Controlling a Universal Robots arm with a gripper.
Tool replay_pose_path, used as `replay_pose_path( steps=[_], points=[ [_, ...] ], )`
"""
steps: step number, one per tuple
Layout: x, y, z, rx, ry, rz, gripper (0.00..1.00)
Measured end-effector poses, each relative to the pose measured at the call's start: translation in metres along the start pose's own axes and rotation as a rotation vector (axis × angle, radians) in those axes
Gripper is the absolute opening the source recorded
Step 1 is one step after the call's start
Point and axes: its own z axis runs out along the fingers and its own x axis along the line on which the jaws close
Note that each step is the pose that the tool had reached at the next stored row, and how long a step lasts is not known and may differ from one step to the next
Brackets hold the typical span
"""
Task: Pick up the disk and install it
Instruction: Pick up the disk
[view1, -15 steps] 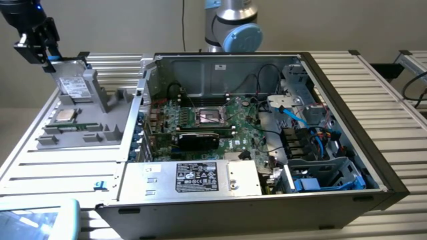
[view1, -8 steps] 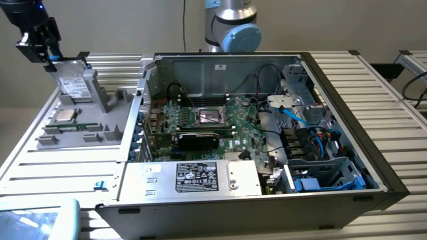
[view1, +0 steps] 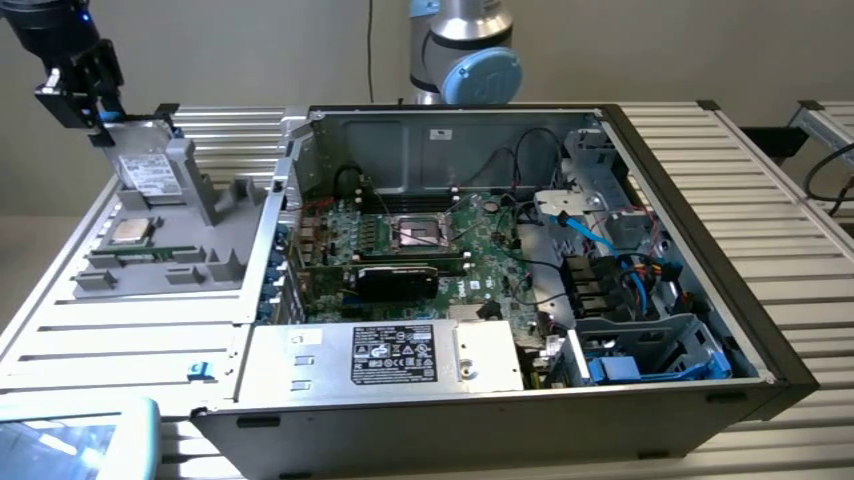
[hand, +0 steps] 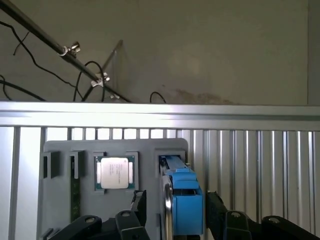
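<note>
Pick-up in hand; the gripper holds its fingers spread astride the disk, upright in the grey holder at the exterior view's far left. Closing likely needs centring on its blue frame.

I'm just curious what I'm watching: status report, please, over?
Gripper open, straddling the disk. Disk standing in grey holder, not lifted. CPU chip alongside, not in the way.

disk in tray, chip beside
</note>
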Motion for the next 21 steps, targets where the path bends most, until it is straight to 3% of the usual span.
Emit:
replay_pose_path(
  steps=[5,12,21],
  points=[
    [0.000,-0.0003,0.0048,0.0005,-0.0051,-0.003,0.59],
    [0.000,-0.0006,0.0097,0.0007,-0.0270,-0.006,0.59],
    [0.001,-0.0009,0.0152,0.0003,-0.0279,-0.006,0.59]
  ],
)
